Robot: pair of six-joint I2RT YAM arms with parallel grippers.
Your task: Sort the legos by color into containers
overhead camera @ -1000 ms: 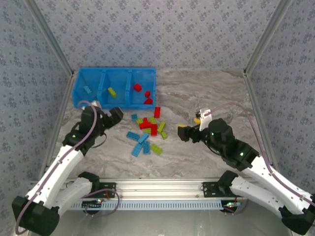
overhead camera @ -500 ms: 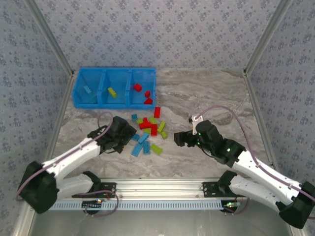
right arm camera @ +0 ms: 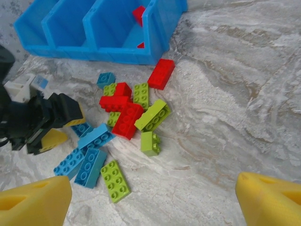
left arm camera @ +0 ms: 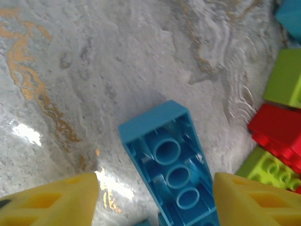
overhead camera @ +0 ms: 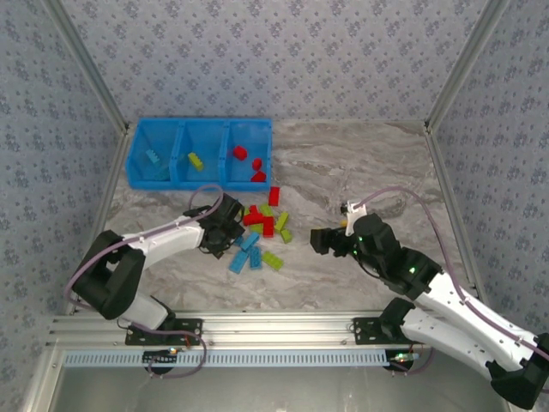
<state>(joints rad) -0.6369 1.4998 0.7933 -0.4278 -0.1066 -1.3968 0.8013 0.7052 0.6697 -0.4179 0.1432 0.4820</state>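
Note:
The legos lie in a loose pile (overhead camera: pixel 262 225) of red, light blue and lime green bricks mid-table. The containers are one blue three-compartment bin (overhead camera: pixel 135 163) at the back left, also seen from the right wrist (right arm camera: pixel 155 28). It holds a blue brick (overhead camera: pixel 153 157) on the left, a green one (overhead camera: pixel 196 160) in the middle and red ones (overhead camera: pixel 249 163) on the right. My left gripper (overhead camera: pixel 230 233) is low at the pile's left edge. Its open yellow fingertips straddle an upside-down blue brick (left arm camera: pixel 169 155) with small gaps either side. My right gripper (overhead camera: pixel 322 240) hovers open right of the pile.
The bin stands against the back wall of the enclosure. Metal frame posts (overhead camera: pixel 446 94) run up both sides. Bare marbled tabletop (overhead camera: pixel 360 163) stretches right of the pile and behind my right gripper. A lone red brick (right arm camera: pixel 161 73) lies between the pile and the bin.
My left arm swung from beside the bin down and right to the pile's left edge, and its jaws narrowed around the blue brick. The right gripper drifted slightly and stayed open.

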